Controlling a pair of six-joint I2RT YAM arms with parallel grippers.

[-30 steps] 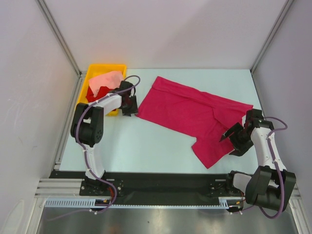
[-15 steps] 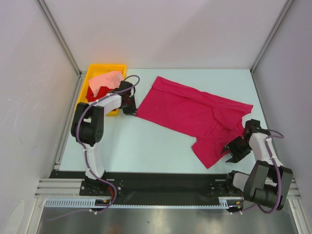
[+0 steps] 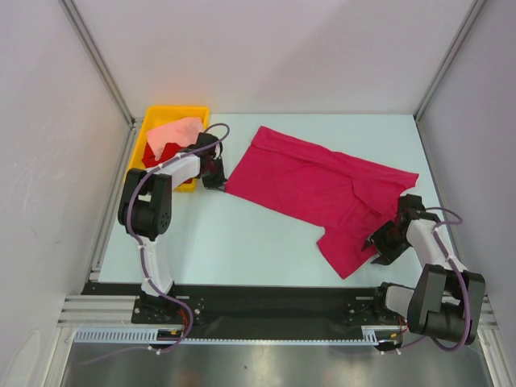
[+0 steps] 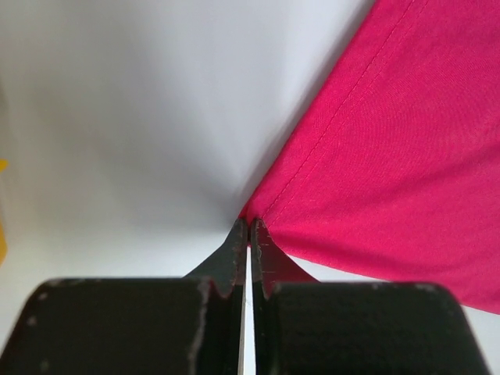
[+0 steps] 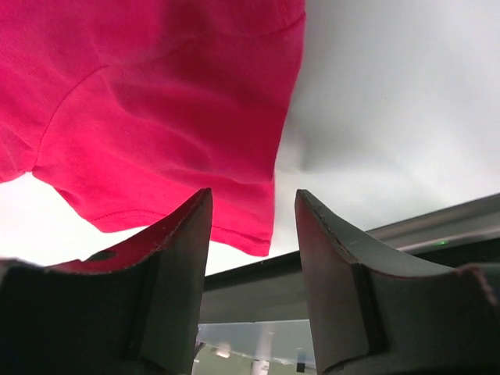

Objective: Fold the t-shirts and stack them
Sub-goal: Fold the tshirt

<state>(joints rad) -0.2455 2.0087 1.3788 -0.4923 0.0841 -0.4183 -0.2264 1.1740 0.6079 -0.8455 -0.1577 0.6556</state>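
Note:
A magenta-crimson t-shirt [image 3: 306, 181] lies spread across the middle and right of the table. My left gripper [image 3: 218, 179] is at its left corner. In the left wrist view the jaws [image 4: 248, 228] are pressed together on that corner of the cloth [image 4: 391, 141]. My right gripper [image 3: 379, 243] is low at the shirt's near-right sleeve. It stands open [image 5: 251, 201], and the sleeve's hem corner [image 5: 262, 234] lies between its fingers, which do not touch it. A pale salmon-pink t-shirt [image 3: 177, 131] and a bright red t-shirt [image 3: 153, 156] sit crumpled in the bin.
The yellow plastic bin [image 3: 173, 111] stands at the table's back-left corner, just left of my left gripper. A black rail [image 3: 266, 290] runs along the table's near edge, close behind the right gripper. White walls enclose the table on three sides.
My left gripper has closed on the shirt's left corner. My right arm has swung in and down toward the near-right sleeve, and its jaws have narrowed somewhat.

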